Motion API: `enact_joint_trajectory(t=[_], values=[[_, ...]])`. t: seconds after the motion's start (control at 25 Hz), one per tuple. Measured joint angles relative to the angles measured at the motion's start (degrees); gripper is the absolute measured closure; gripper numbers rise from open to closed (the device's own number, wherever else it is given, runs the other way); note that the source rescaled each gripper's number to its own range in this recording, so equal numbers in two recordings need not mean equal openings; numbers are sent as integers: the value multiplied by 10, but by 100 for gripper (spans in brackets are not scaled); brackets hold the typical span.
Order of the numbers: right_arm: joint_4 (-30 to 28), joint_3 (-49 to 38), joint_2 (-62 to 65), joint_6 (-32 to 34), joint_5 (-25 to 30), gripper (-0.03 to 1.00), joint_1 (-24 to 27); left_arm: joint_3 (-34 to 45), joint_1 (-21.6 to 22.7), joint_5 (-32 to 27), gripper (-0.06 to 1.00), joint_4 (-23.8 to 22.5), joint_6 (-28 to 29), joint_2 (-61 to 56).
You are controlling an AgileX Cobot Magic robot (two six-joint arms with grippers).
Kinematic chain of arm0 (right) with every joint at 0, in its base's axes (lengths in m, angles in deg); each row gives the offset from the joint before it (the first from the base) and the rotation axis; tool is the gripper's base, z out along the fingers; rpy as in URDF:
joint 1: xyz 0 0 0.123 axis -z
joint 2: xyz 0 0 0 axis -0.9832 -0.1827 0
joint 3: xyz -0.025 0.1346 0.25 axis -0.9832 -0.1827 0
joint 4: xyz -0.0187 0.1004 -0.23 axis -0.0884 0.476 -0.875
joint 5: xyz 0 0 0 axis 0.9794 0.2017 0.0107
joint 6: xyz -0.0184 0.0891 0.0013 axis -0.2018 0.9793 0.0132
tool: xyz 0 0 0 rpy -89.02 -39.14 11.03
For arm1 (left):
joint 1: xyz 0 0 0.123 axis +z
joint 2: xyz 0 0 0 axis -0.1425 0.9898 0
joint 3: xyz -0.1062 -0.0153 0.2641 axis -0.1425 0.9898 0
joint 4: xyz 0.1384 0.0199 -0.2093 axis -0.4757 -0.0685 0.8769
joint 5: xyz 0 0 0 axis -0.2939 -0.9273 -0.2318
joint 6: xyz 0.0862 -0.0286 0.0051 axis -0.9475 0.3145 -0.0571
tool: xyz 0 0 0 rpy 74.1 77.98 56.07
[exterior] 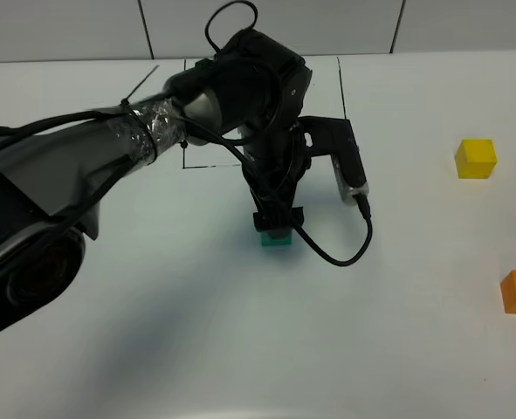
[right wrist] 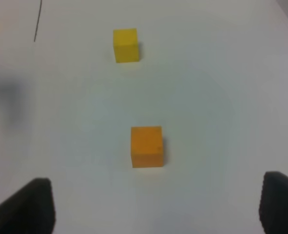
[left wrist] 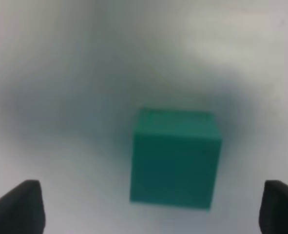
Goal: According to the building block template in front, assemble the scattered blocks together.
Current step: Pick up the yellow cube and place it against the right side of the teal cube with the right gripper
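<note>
1. Teal block (left wrist: 174,161) — plain matte cube, looks rigid and light, probably wood or plastic. Flat faces should give fair friction, no fragility expected. Best hold: two opposite side faces, pads square to them, around mid-height so it does not tip.
2. Look: solid teal-green, crisp edges, no studs or marks; top face lighter than the front one. Sits flat on the white table (exterior: 153,332).
3. Place: right under the left gripper (left wrist: 151,208), in the gap between its two fingers, touching neither.
4. Left gripper jaws stand wide apart with clear room on both sides of the cube; nothing held.
5. Orange block (right wrist: 146,146) lies straight ahead of the right gripper (right wrist: 156,207), near it; yellow block (right wrist: 125,45) farther ahead, well apart from the orange one. Same cube type, same handling.
6. Right gripper jaws apart, empty — hanging above the table.
7. Template not clearly seen; likely hidden behind the left arm in the high view.
</note>
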Motion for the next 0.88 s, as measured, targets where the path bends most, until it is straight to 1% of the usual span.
enact_joint_trajectory(t=[0.12,0.2,0.28,0.36,0.48,0.64,0.72,0.8,0.88], values=[[0,0,0,0,0,20,0,0,0,-29,-6,0,38,-26],[1,0,0,0,0,20,0,0,0,-44,-3,-4,95,-44],[0,0,0,0,0,20,0,0,3,-54,1,-16,154,-61],[0,0,0,0,0,20,0,0,15,-61,9,-29,204,-78],[1,0,0,0,0,20,0,0,53,-62,17,-35,247,-102],[2,0,0,0,0,20,0,22,112,-62,20,-28,288,-152],[2,0,0,0,0,20,0,53,144,-62,21,-28,303,-185],[3,0,0,0,0,20,0,109,176,-54,21,-28,318,-229],[3,0,0,0,0,20,0,175,211,-17,21,-28,333,-276]])
